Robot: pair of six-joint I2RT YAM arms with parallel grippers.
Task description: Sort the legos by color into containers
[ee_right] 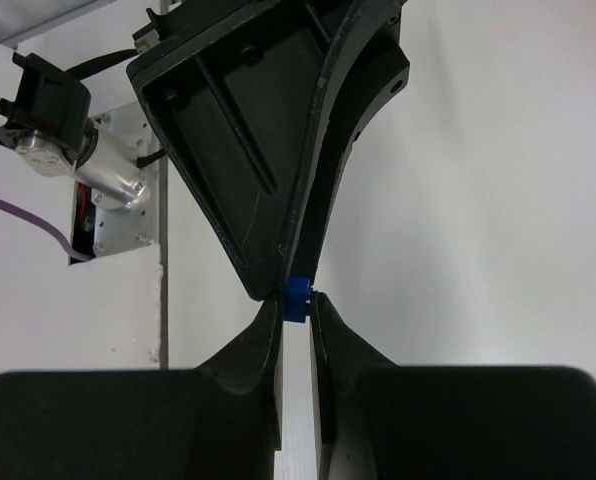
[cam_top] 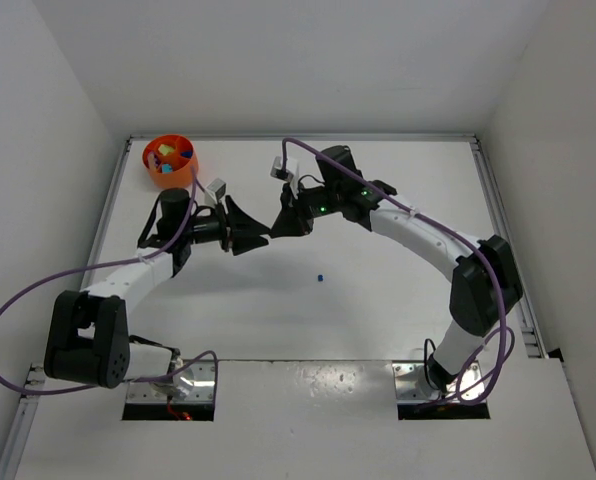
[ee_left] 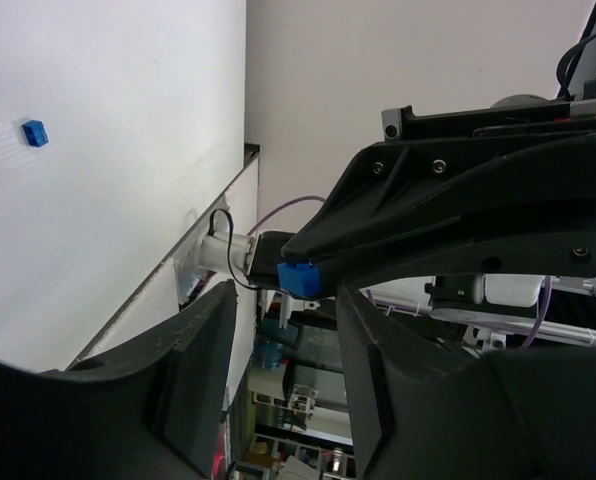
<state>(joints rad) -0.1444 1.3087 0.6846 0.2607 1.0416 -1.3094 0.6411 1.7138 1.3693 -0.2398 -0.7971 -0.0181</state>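
A small blue lego (ee_right: 297, 298) is pinched at the tips of my right gripper (ee_right: 296, 302), which is shut on it in mid-air over the table's back middle. My left gripper (ee_left: 288, 295) meets it tip to tip, open, with the lego (ee_left: 298, 278) between its fingertips and a gap on either side. In the top view the left gripper (cam_top: 261, 237) and right gripper (cam_top: 276, 229) touch noses. Another blue lego (cam_top: 320, 277) lies alone on the table, also in the left wrist view (ee_left: 35, 132). The orange bowl of containers (cam_top: 154, 150) stands at the back left with a few coloured legos (cam_top: 167, 167) inside.
White walls close in the table on the left, back and right. A raised rail (cam_top: 503, 230) runs along the right edge. Purple cables (cam_top: 38, 285) loop off both arms.
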